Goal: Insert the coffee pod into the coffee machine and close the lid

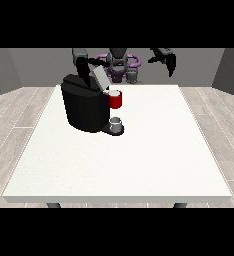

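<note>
A black coffee machine (84, 107) stands on the white table (139, 160) at the back left. Its grey lid (100, 76) is tilted up and open. A red head (116, 100) juts from its front, with a small white disc, perhaps the coffee pod (113, 92), on top. A grey cup (116, 123) rests on the machine's base. The hand at the view's left (82, 67) hangs just above the machine's back, next to the lid, fingers pointing down. The hand at the view's right (168, 60) is raised well away from the machine, fingers drooping and holding nothing.
The robot's torso (118, 65) stands behind the table's far edge. The white tabletop stretches wide in front of and to the right of the machine. Wooden floor surrounds the table.
</note>
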You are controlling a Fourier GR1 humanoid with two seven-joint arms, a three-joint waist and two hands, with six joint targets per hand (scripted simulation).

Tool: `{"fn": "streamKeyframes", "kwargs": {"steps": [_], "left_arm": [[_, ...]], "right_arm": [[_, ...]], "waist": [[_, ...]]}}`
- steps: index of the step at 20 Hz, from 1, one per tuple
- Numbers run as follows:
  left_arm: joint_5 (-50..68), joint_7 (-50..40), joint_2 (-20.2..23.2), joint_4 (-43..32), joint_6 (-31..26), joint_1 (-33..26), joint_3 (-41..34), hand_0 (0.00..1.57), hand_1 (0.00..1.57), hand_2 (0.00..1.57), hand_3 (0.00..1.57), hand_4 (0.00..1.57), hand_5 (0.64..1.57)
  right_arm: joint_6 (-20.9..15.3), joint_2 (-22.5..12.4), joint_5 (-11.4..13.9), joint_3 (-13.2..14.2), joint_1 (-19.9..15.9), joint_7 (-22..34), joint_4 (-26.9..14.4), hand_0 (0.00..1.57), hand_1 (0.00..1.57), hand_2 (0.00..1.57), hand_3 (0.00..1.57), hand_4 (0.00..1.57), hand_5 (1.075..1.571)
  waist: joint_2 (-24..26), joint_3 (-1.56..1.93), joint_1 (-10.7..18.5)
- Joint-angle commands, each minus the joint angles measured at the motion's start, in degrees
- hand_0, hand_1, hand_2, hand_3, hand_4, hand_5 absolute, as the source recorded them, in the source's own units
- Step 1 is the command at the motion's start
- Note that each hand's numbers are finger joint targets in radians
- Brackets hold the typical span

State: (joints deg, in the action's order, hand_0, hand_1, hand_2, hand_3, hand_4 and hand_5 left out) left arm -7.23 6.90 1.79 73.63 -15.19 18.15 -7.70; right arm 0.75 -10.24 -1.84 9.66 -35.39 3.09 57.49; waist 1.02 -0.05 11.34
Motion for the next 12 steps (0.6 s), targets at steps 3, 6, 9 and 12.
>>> {"fn": "streamKeyframes", "kwargs": {"steps": [3,6,9,12], "left_arm": [[1.5,0.1,1.9,5.6,-1.4,-5.9,0.5,0.0,0.0,0.0,0.0,0.38,1.571],[1.5,-0.3,1.7,8.4,-0.5,-6.2,1.0,0.0,0.0,0.0,0.0,0.34,1.571],[2.5,-2.9,3.7,7.9,-0.3,-2.4,-0.7,0.0,0.0,0.0,0.0,0.33,1.571],[0.6,-1.7,2.7,8.4,1.5,-3.0,0.7,0.0,0.0,0.0,0.0,0.35,1.571]], "right_arm": [[2.6,-1.2,-0.3,-0.9,-2.8,2.2,-1.2,0.0,0.0,0.0,0.0,0.0,1.571],[1.4,-0.9,0.7,-0.7,-3.1,-2.5,-3.3,0.0,0.0,0.0,0.0,0.13,1.571],[-0.1,0.0,2.1,-2.1,-6.9,-1.2,-3.0,0.0,0.0,0.0,0.0,0.13,1.571],[1.9,-1.2,2.3,-2.4,-9.0,-3.2,-2.8,0.0,0.0,0.0,0.0,0.16,1.571]], "waist": [[-0.1,0.05,-0.7],[-2.9,0.06,0.6],[-4.2,0.05,-1.0],[-5.6,0.05,-0.4]]}}
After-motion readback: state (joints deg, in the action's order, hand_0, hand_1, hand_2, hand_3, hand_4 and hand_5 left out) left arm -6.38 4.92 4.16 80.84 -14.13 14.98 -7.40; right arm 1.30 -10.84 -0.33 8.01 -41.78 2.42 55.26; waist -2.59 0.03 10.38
